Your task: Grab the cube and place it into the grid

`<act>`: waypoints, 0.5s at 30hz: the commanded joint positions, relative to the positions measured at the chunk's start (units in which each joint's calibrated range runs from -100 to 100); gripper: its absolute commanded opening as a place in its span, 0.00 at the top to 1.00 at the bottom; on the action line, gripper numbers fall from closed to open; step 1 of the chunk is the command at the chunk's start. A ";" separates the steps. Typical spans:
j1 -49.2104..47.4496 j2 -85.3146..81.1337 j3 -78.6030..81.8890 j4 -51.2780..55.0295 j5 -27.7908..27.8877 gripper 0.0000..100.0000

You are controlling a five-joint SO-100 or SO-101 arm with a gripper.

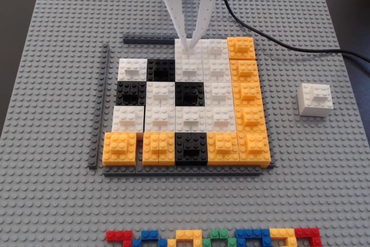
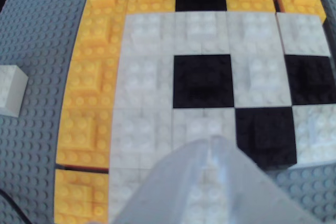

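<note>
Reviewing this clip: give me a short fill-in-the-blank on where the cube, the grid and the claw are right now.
1. In the fixed view, the loose white cube sits on the baseplate to the ____ of the grid.
2. The claw is over the grid's ____ edge in that view.
3. The block at the grid's centre is ____.

Missing words: right; top; black

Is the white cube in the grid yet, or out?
Out. The white cube sits alone on the grey baseplate, right of the grid in the fixed view.
</note>
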State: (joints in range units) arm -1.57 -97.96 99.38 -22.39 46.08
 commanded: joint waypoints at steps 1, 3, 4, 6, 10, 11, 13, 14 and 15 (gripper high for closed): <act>1.24 -2.04 0.53 1.34 -7.23 1.00; 1.24 -2.04 0.53 1.34 -7.18 1.00; 1.24 -2.04 0.53 1.34 -7.18 1.00; 1.24 -2.04 0.53 1.34 -7.23 1.00; 1.24 -2.04 0.53 1.24 -7.23 1.00; 1.24 -2.04 0.53 1.19 -7.23 1.00; 1.24 -2.04 0.53 1.09 -7.28 1.00; 1.24 -2.04 0.53 1.09 -7.28 1.00; 1.24 -2.04 0.53 1.04 -7.23 1.00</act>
State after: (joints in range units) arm -0.77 -97.96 99.38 -21.12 39.00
